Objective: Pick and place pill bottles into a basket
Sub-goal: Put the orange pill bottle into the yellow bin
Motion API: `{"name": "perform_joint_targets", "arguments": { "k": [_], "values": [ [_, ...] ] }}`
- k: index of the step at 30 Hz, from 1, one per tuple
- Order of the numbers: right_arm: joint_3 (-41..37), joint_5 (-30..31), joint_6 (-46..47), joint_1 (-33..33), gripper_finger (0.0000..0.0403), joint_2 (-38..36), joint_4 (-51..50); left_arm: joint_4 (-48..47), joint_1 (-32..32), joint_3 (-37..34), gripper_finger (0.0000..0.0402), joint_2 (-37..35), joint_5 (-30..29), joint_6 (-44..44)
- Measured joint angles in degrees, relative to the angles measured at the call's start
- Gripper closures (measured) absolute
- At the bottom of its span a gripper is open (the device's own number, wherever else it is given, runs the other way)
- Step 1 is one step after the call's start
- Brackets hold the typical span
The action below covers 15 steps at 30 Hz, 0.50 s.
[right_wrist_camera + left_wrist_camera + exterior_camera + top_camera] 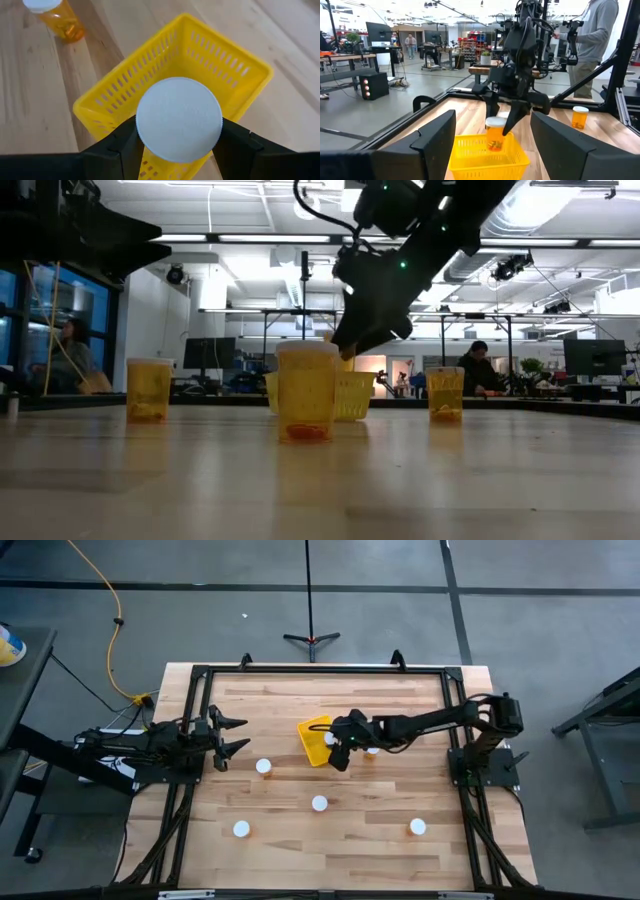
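The yellow basket (312, 732) stands mid-table; it also shows in the right wrist view (200, 60) and the left wrist view (485, 160). My right gripper (338, 748) is over it, shut on a pill bottle (495, 134) with a white cap (179, 120). Other white-capped bottles stand upright on the table: one (264, 766) left of the basket, one (372, 750) just right of my right gripper, and three (319, 803) (241, 829) (417, 827) nearer the front. My left gripper (228, 736) is open and empty at the table's left edge. My right gripper pinches the bottle between its two fingers (122, 142), on opposite sides just under the white cap's rim (142, 145). The fingers come from above, pointing down. The bottle hangs upright with its lower end (494, 146) inside the basket's rim. I cannot tell whether it touches the basket's floor.
A black frame (320, 670) runs along the table's edges. In the low view, bottles (306, 392) (148, 388) (445, 393) stand in front of and beside the basket (352, 395). People stand in the room beyond the table.
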Motion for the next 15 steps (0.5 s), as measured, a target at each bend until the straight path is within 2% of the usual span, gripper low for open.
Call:
{"name": "perform_joint_targets", "arguments": {
  "k": [15],
  "values": [
    [-0.02,-1.73,0.0,0.0,0.021,0.43,-1.49,0.51,0.01,0.0,0.011,-0.01,0.02,-0.07]
  ]
}}
